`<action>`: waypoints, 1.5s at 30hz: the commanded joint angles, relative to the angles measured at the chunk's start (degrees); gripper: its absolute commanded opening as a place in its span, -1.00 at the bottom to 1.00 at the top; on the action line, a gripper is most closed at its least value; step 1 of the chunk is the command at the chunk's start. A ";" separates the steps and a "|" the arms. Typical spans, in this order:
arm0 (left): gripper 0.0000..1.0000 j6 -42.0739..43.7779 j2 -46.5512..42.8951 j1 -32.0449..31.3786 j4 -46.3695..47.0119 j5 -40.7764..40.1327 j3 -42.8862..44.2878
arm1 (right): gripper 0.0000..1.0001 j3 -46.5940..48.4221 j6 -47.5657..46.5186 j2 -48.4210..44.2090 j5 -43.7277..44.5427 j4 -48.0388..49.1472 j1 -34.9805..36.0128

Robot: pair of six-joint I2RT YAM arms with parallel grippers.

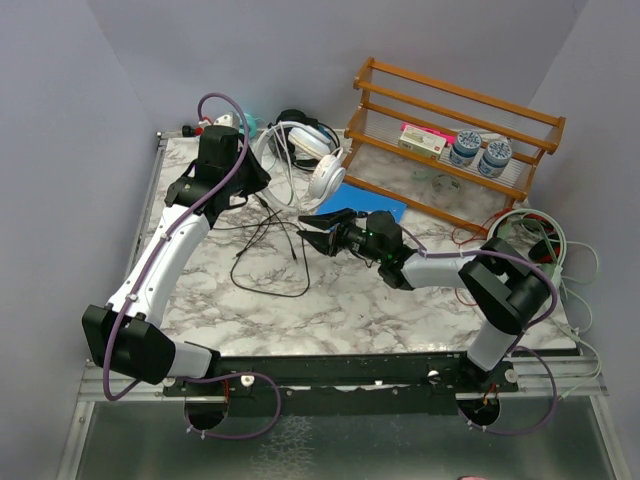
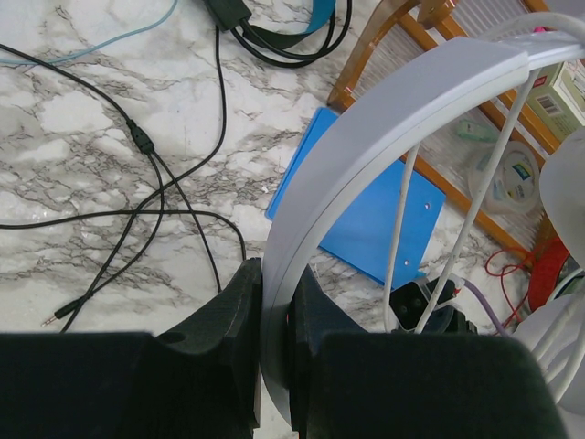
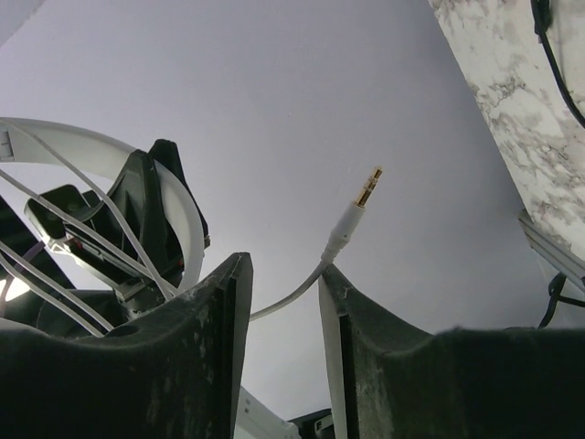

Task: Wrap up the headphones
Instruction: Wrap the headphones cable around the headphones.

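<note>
My left gripper (image 2: pixel 277 302) is shut on the headband of the white headphones (image 2: pixel 384 119) and holds them up at the back of the table (image 1: pixel 310 160). White cable is wound across the headband (image 3: pixel 119 155). Its free end with the gold plug (image 3: pixel 366 192) passes between the fingers of my right gripper (image 3: pixel 283 274), which is open and lies just in front of the headphones (image 1: pixel 315 235). The black headphones (image 1: pixel 297 125) lie behind; their blue accents show in the left wrist view (image 2: pixel 283 23). The teal headset is mostly hidden behind my left arm.
Thin black cables (image 1: pixel 265 255) sprawl over the marble table in front of the left gripper. A blue sheet (image 1: pixel 365 208) lies under the right gripper. A wooden rack (image 1: pixel 450 130) with a box and tins stands at the back right. Red and white wires (image 1: pixel 530 230) lie at the right edge.
</note>
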 commanded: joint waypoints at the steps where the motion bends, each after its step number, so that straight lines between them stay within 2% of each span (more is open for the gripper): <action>1: -1.00 -1.42 -0.21 -0.08 3.51 1.98 0.25 | -0.16 2.35 0.07 1.30 0.87 -1.96 0.55; 5: -1.00 -1.33 -0.42 -0.08 3.51 1.93 0.18 | -0.18 3.11 0.26 2.29 0.85 -1.39 0.64; 6: -1.00 -1.33 -0.47 -0.08 3.51 1.89 0.17 | -0.23 3.31 0.27 2.42 0.88 -1.51 0.64; 10: -1.00 -1.33 -0.62 -0.08 3.51 1.95 0.16 | -0.58 3.50 0.27 2.70 0.99 -1.78 0.64; 13: -1.00 -1.24 -0.64 -0.08 3.51 2.04 0.25 | -0.97 3.47 0.28 2.93 1.20 -1.92 0.64; 14: -1.00 -1.12 -0.71 -0.08 3.51 2.10 0.25 | -0.99 3.38 0.15 3.03 1.28 -1.84 0.64; 26: -1.00 3.22 -1.91 -0.08 0.53 3.96 -0.40 | -0.99 1.32 -4.97 6.20 4.53 0.75 -1.31; 30: -1.00 7.29 -1.45 -0.08 -0.09 10.43 -0.45 | -0.99 2.70 -11.21 7.46 3.59 1.90 -3.60; 35: -1.00 12.59 -1.30 -0.08 -0.95 17.14 -1.76 | -0.99 3.80 -23.30 7.94 2.79 5.54 -5.49; 40: -1.00 16.97 -1.32 -0.08 -0.97 18.61 -4.22 | -0.99 3.58 -31.56 10.92 -1.99 17.38 -5.77; 45: -1.00 23.99 -1.46 -0.08 -0.24 18.14 -8.01 | -0.99 5.53 -39.49 16.86 -11.80 26.45 -6.38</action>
